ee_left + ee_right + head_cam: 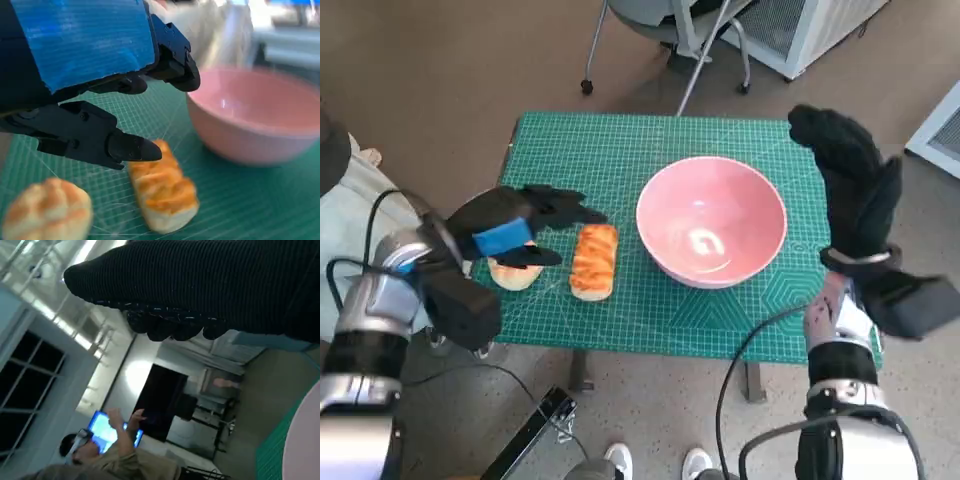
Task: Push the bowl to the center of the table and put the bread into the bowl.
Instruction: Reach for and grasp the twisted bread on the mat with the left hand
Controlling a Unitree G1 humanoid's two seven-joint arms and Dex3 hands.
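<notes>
Head view: left hand [525,228] hovers over the round bun [514,272], fingers apart, holding nothing, beside the long bread [594,260]. Right hand [850,180], fingers extended, is raised just right of the pink bowl [711,220] on the green mat [620,150].

right hand [210,285]: gloved, holding nothing | bowl [304,440]: pink rim beside green mat [272,447] | person [100,460]: far off, by blue screen [107,427]

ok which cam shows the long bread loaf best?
Left wrist view: the long bread loaf fills the foreground, crust visible, lying free under the left robot hand. Head view shows it whole but small, beside the bowl. Right wrist view doesn't show it.
</notes>
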